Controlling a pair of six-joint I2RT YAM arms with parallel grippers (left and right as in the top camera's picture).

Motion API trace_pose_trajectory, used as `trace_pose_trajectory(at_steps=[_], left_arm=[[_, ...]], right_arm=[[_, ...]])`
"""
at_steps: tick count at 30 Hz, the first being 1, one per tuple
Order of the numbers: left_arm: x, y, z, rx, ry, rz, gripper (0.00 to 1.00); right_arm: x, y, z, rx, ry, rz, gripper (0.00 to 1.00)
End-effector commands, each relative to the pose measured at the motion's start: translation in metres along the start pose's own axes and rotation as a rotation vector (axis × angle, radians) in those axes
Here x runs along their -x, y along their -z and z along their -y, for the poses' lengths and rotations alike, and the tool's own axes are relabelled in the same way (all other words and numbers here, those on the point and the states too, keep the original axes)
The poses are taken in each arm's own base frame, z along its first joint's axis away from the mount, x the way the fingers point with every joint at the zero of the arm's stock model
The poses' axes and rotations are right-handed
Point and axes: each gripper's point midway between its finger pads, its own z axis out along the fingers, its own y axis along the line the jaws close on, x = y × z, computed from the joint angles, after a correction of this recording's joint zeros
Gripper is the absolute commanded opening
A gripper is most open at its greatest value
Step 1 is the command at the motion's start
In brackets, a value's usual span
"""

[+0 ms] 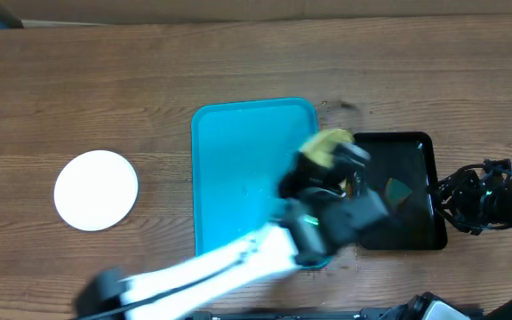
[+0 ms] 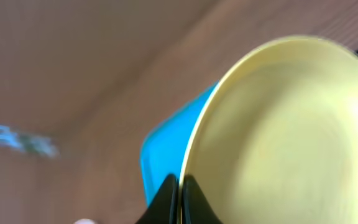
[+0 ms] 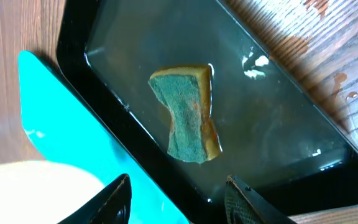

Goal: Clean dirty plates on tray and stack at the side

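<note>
At middle left one white plate point(image 1: 96, 189) lies aside, likely done, while the left gripper point(image 2: 179, 186) pinches the yellow plate point(image 2: 278, 137), not yet stacked, by the tray point(image 1: 238, 178), and the right gripper point(image 3: 179, 186) hangs spread and empty.

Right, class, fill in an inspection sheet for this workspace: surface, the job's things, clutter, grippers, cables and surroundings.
Surface: wooden table, with small red-orange spots beside the black tray.
Job's things: turquoise tray, no plate lying on its visible part; yellow-green plate held by its rim above the tray's right side; white plate flat on the table to the left, apart from the tray.
Clutter: black tray, wet-looking inside, with a sponge lying in it.
Grippers: left gripper shut on the yellow-green plate; right gripper open and empty, facing the black tray.
Cables: dark cables on the right arm.
Surroundings: a brown surface beyond the table's back edge, and something blue at the back left corner.
</note>
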Motion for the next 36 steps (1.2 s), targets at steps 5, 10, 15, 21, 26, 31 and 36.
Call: trace_pose_trajectory(at_steps=[5,10,15,21,26,31,36], left_arm=[[-0.073,-0.002,-0.150,0.063,0.652,-0.335,0.04],[-0.138,-0.004,-0.232,0.276,0.750,-0.497,0.04],[-0.210,-0.028,-0.266,0.333,0.871,-0.674,0.04],[-0.284,-0.070,-0.277,0.244,1.207,-0.719,0.04],[-0.336,-0.085,-0.298,0.312,1.382,-0.733,0.04],[-0.368,-0.102,-0.293,0.328,1.409,-0.821,0.08],[-0.372,-0.111,-0.280,0.249,1.405,-0.865,0.56]], right_arm=[[0.007,0.007,-0.005,0.009,0.023,0.035,0.50],[0.007,0.007,-0.006,0.010,0.024,0.036,0.50],[0.007,0.006,-0.005,0.009,0.022,0.034,0.50],[0.004,0.006,-0.005,0.006,0.016,0.024,0.50],[0.004,0.006,-0.004,0.006,0.016,0.024,0.50],[0.003,0.006,-0.004,0.005,0.014,0.021,0.50],[0.003,0.006,-0.004,0.005,0.014,0.021,0.50]])
